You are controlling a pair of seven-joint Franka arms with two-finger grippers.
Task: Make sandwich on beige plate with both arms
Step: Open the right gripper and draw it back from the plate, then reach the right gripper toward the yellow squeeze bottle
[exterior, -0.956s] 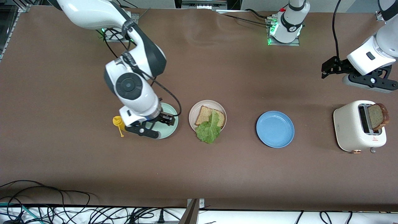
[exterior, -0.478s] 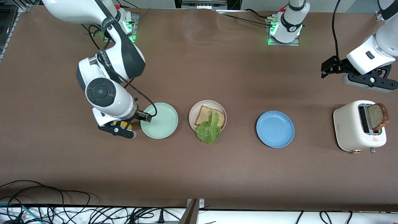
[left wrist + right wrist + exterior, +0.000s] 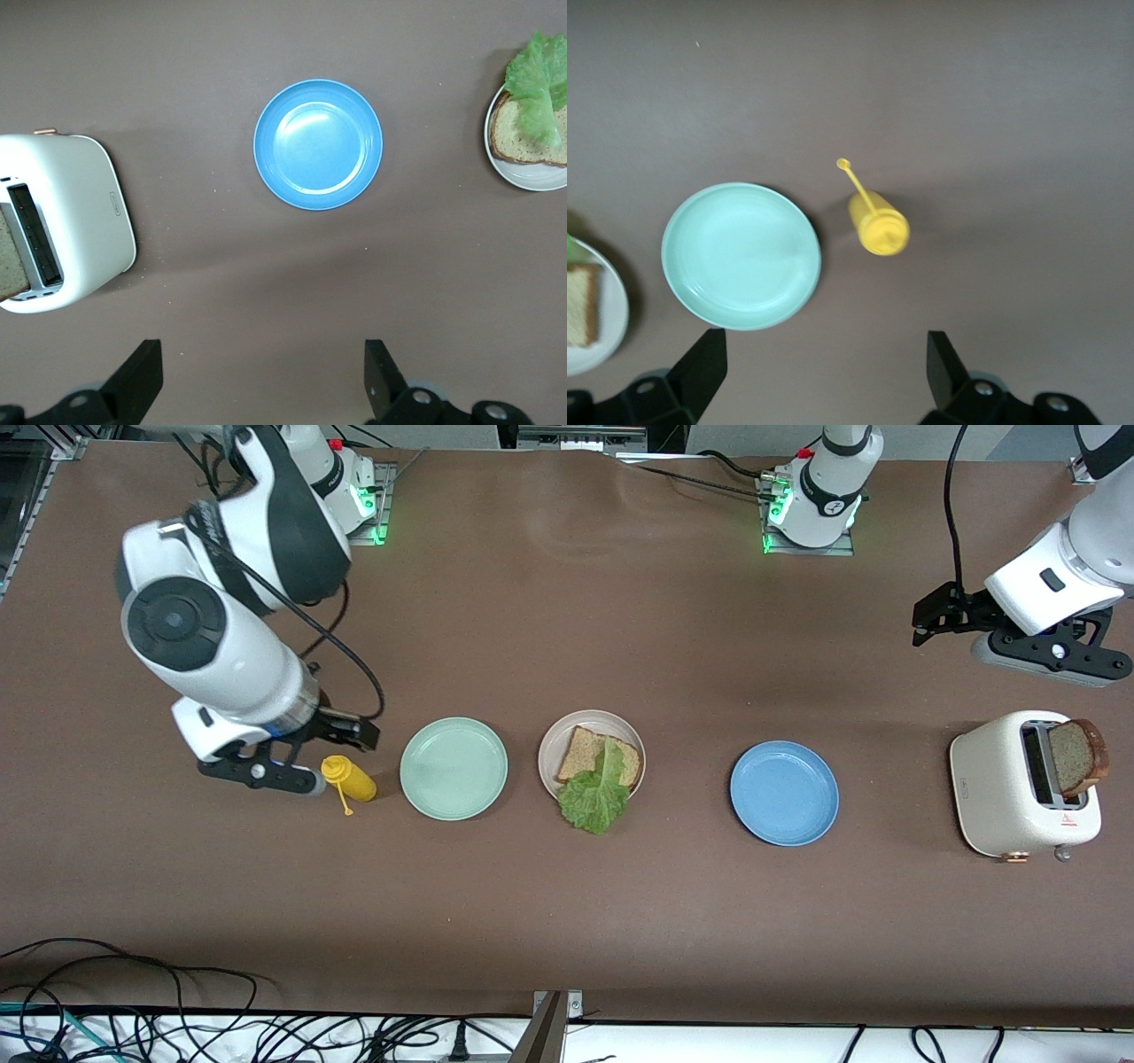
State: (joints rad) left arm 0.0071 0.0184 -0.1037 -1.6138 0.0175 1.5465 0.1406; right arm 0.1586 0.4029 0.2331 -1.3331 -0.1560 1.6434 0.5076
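The beige plate (image 3: 549, 746) lies mid-table between a mint-green and a blue plate. It holds one brown bread slice (image 3: 580, 751) with a green lettuce leaf (image 3: 595, 797) on top, hanging over the rim. A second slice (image 3: 1077, 756) stands in the toaster (image 3: 997, 797). My right gripper (image 3: 350, 731) is open and empty, over the table by the yellow bottle; the right wrist view (image 3: 824, 363) shows its jaws wide apart. My left gripper (image 3: 935, 615) is open and empty, over bare table near the toaster; the left wrist view (image 3: 261, 372) shows the plate's edge (image 3: 532, 174).
A mint-green plate (image 3: 454, 768) and a yellow squeeze bottle (image 3: 348, 777) lie toward the right arm's end. A blue plate (image 3: 784, 793) lies between the beige plate and the white toaster. Cables run along the table edge nearest the front camera.
My right arm has swung away from over the mint-green plate toward its own end of the table, uncovering the plate and the yellow bottle. The left arm has barely moved.
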